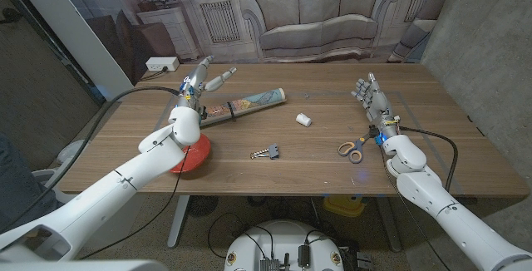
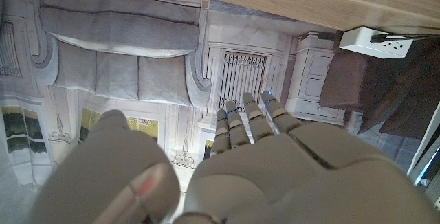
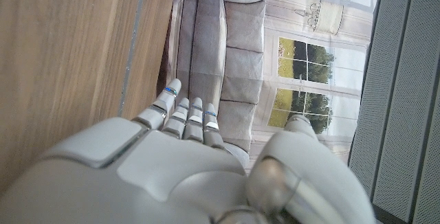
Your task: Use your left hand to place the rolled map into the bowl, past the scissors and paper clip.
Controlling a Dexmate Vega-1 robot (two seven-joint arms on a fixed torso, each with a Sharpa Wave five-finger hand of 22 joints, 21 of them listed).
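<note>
Head view alone shows scissors [image 1: 352, 148], bowl [image 1: 190, 156].

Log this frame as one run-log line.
left hand: open, above rolled map | map: on table, not held | red bowl: empty | right hand: open, idle | scissors, binder clip: untouched

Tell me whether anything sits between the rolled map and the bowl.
Nothing on the table does. The rolled map lies just beyond the red bowl, but the left arm's wrist hangs over that gap. The binder clip and scissors lie off to the right.
</note>
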